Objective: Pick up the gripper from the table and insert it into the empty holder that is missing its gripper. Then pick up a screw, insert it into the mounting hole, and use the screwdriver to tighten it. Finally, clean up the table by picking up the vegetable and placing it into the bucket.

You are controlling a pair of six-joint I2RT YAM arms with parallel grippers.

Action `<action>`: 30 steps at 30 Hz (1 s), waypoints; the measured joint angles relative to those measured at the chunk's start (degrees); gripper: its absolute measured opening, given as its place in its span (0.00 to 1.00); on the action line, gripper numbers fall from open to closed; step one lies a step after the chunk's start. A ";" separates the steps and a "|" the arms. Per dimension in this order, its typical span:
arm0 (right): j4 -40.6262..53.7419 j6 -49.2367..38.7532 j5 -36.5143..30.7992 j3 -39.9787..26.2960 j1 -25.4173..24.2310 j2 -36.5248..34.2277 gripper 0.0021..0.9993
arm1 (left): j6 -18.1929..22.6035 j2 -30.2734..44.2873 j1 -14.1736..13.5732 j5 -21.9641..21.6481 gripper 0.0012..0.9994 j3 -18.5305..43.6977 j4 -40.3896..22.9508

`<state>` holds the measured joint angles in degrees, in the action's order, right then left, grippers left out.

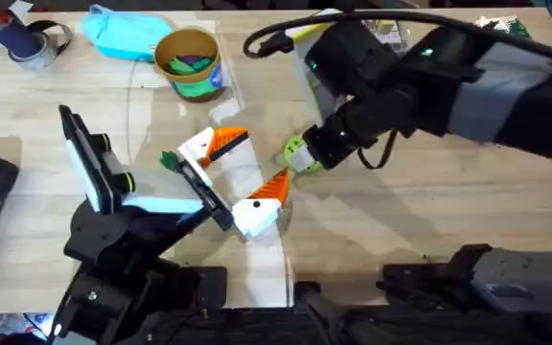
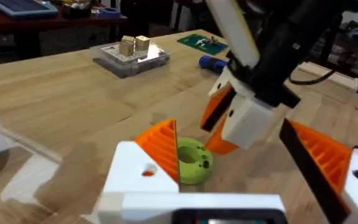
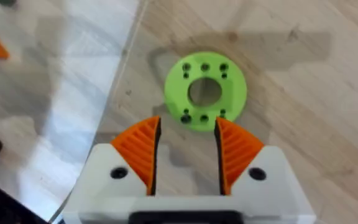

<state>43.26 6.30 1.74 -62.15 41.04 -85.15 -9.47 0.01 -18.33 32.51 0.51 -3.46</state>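
Nearest the left wrist camera, the gripper (image 2: 143,169), a white block with an orange ribbed pad, appears seated at the far end of the holder (image 1: 207,196). Full seating cannot be confirmed. Its mounting hole shows no dark screw head, whereas the matching piece (image 1: 260,209) at the bar's near end carries a black dot. Together the two pieces form the fingers of the left gripper (image 1: 257,161), which stand spread wide with nothing between them.

Just beyond them lies a lime-green perforated disc (image 3: 205,92), flat on the table (image 1: 429,220). The right gripper (image 3: 187,127) hangs over the disc's near edge. Its orange pads are parted and hold nothing, and their tips are above the disc's rim.

Judgement: insertion looks done and the screw step is in hand. Dark screws can be made out in the disc's holes, but none on the wood around it.

Recommendations:
- Line up with a screw before closing, since a blind pinch would catch the disc's rim.
- Keep the left arm still, so the open hole stays presented.
- Bring the screw in square to the hole.
- Fetch the screwdriver (image 2: 212,62), which lies well apart across the table, only after the screw stands in place.

The vegetable (image 1: 169,160) lies just beside the holder, on the side away from the disc. The bucket (image 1: 190,63) stands farther back and already holds green pieces.
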 joint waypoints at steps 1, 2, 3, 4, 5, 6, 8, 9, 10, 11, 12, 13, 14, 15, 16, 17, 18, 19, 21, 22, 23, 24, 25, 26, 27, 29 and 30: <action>0.68 0.18 0.00 0.00 0.00 0.51 0.50 | 0.00 0.00 0.00 0.00 0.99 0.00 0.00; 0.98 0.37 0.00 0.00 0.00 0.69 0.50 | 0.00 0.00 0.00 0.00 0.99 0.00 0.00; 1.04 0.53 0.00 0.00 0.02 0.58 0.50 | 0.00 0.00 0.00 0.00 0.99 0.00 0.00; 1.03 0.68 0.00 0.01 0.05 0.29 0.50 | 0.00 0.00 0.00 0.00 0.99 0.00 0.00; 1.05 0.72 0.00 0.02 0.12 -0.14 0.50 | 0.00 0.00 0.00 0.00 0.99 0.00 0.00; 1.11 0.61 0.00 0.02 0.24 -0.67 0.50 | 0.00 -0.01 0.00 0.00 0.99 0.00 0.00; 1.23 0.19 -0.03 0.02 0.60 -1.93 0.50 | 0.00 0.00 0.00 0.00 0.99 0.00 0.00; 1.19 -0.09 -0.07 0.02 0.84 -2.60 0.50 | 0.00 0.00 0.00 0.00 0.99 0.00 0.00; 1.04 -0.38 -0.16 0.03 1.09 -3.25 0.50 | 0.00 0.00 -0.01 0.00 0.99 0.00 0.00; 0.82 -0.63 -0.23 0.04 1.34 -3.95 0.50 | 0.00 0.00 -0.01 0.00 0.99 0.00 0.00; 0.48 -0.84 -0.26 0.04 1.52 -4.67 0.50 | 0.00 0.00 0.00 0.00 0.99 0.00 0.00; 0.10 -1.01 -0.33 0.04 1.66 -5.32 0.50 | 0.00 0.00 0.00 0.00 0.99 0.00 0.00; -0.20 -1.19 -0.38 0.04 1.76 -5.90 0.50 | 0.00 0.00 0.00 0.00 0.99 0.00 0.00; -0.51 -1.34 -0.40 0.05 1.80 -6.46 0.50 | 0.00 0.00 0.00 0.00 0.99 0.00 0.00; -0.82 -1.51 -0.42 0.07 1.81 -6.97 0.50 | 0.00 0.00 0.00 0.00 0.99 0.00 0.00; -1.01 -1.63 -0.44 0.07 1.81 -7.39 0.50 | 0.00 0.00 0.00 0.00 0.99 0.00 0.01; -1.06 -1.66 -0.44 0.07 1.81 -7.70 0.50 | 0.00 0.00 0.00 0.00 0.99 0.00 0.01; -1.07 -1.69 -0.44 0.07 1.81 -7.97 0.50 | 0.00 0.00 0.00 0.00 0.99 0.00 0.00; -1.07 -1.82 -0.51 0.07 1.81 -8.44 0.48 | 0.00 0.00 0.00 0.00 0.99 0.00 0.00; -1.14 -1.88 -0.58 0.07 1.81 -8.66 0.42 | 0.00 0.00 0.00 0.00 0.99 0.00 0.00; -1.24 -1.89 -0.64 0.07 1.81 -8.88 0.38 | 0.00 0.00 0.00 0.00 0.99 0.00 0.00; -1.26 -2.07 -0.72 0.07 1.81 -9.05 0.33 | 0.00 0.00 0.00 0.00 0.99 0.00 0.00; -1.30 -2.25 -0.85 0.07 1.81 -9.11 0.26 | 0.00 0.00 0.00 0.00 0.99 0.00 0.00; -1.31 -2.35 -0.91 0.07 1.81 -9.12 0.18 | 0.00 0.00 0.00 0.00 0.99 0.00 0.00; -1.25 -2.24 -0.90 0.07 1.81 -9.17 0.11 | 0.00 0.00 0.00 0.00 0.99 0.00 0.00; -1.27 -2.27 -1.04 0.07 1.81 -9.33 0.02 | 0.00 0.00 0.00 0.00 0.99 0.00 0.00; -1.32 -2.24 -1.06 0.07 1.81 -9.36 0.01 | 0.00 0.00 0.00 0.00 0.99 0.00 0.00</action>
<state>41.94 4.05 0.68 -62.08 42.85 -94.51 -9.47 0.01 -18.33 32.51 0.51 -3.46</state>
